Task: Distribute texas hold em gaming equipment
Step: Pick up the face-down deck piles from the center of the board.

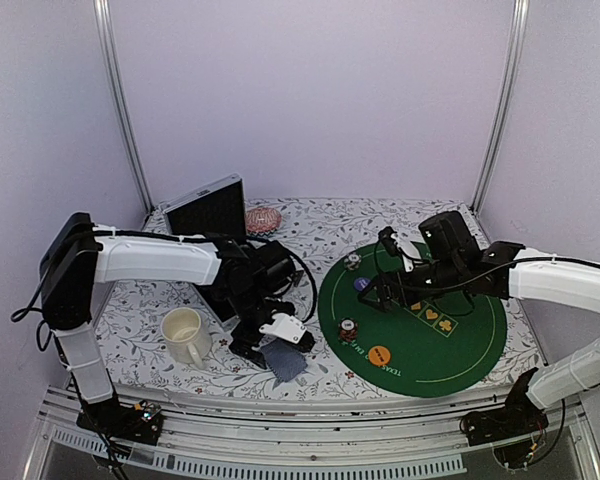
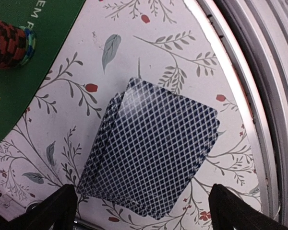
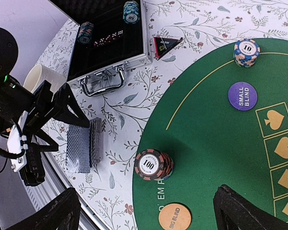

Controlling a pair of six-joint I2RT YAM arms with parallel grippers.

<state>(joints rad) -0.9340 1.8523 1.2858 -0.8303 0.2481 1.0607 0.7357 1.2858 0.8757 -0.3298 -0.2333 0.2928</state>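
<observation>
From above, your left gripper (image 1: 277, 338) hangs spread over the deck of cards (image 1: 286, 362) on the floral counter (image 1: 320, 225), just beside the green mat (image 1: 470, 350); your right gripper (image 1: 385, 292), also spread, hovers above the mat. Left wrist: the deck sits centred between the fingers (image 2: 57, 211), likely lined up for pickup. Right wrist: the 100 chip stack (image 3: 153, 164) and small blind disc (image 3: 241, 96) lie on the mat.

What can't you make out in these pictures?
- Faces of the deck: left wrist view, the cards lie back up.
- Contents of the case: top view, the left arm covers its base; right wrist view, the top edge cuts it off.
- Lettering on the triangle marker: right wrist view, too small.
- Fingertips of the left hand: left wrist view, cut off by the bottom edge.
</observation>
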